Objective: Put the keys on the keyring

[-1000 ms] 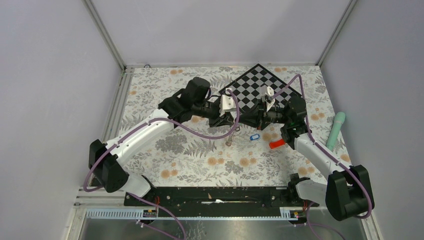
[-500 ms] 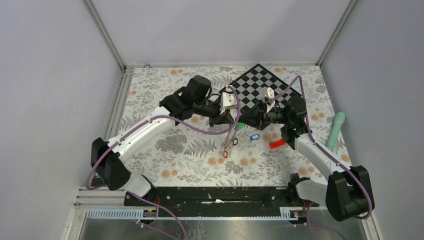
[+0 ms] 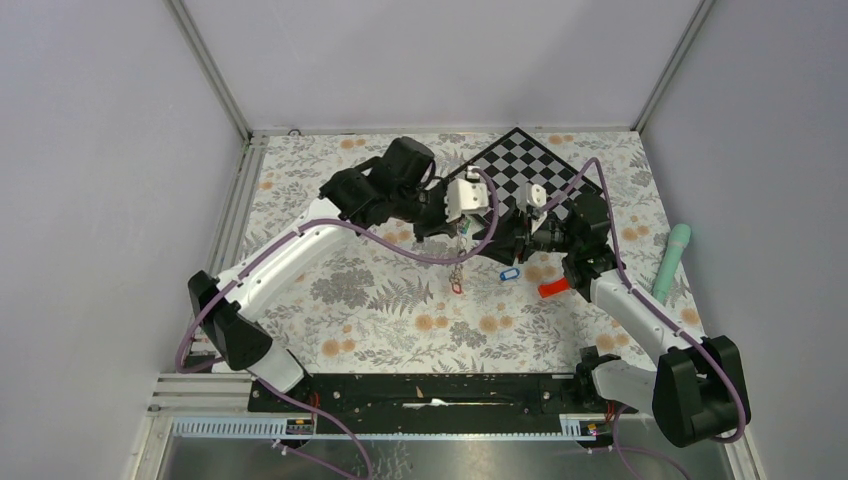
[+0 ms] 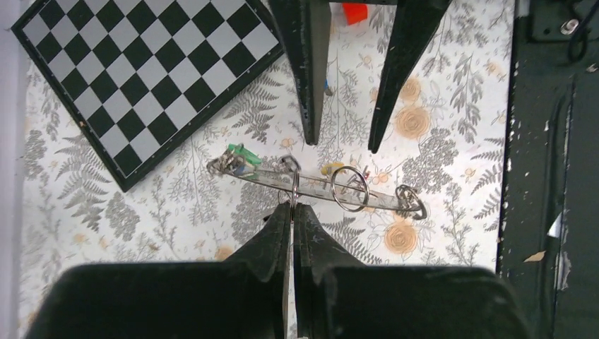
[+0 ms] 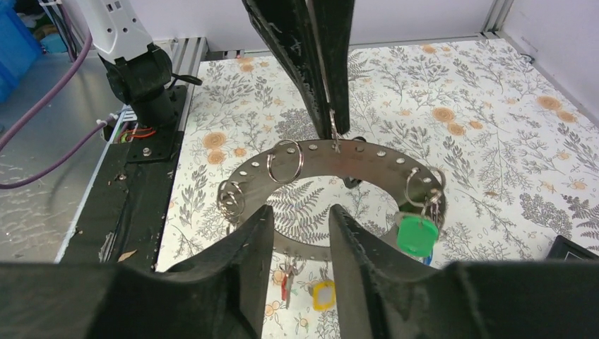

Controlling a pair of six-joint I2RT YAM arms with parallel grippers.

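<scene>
The keyring, a flat grey ring dotted with holes and small split rings, hangs in the air. My left gripper is shut on its upper edge, pinching at one of the split rings. Keys with green, yellow and red tags dangle from it. My right gripper faces it from the other side, open, its fingertips just short of the ring, not gripping. From above, the red-tagged key hangs below the left gripper. A blue-tagged key lies loose on the cloth.
A chequered board lies behind both grippers. A red oblong block sits right of the blue key. A pale green cylinder lies at the right edge. The black base rail runs along the near side.
My left gripper closed on the keyring, then my right gripper opened and let go of it. The ring now hangs from the left gripper, which has shifted slightly.
</scene>
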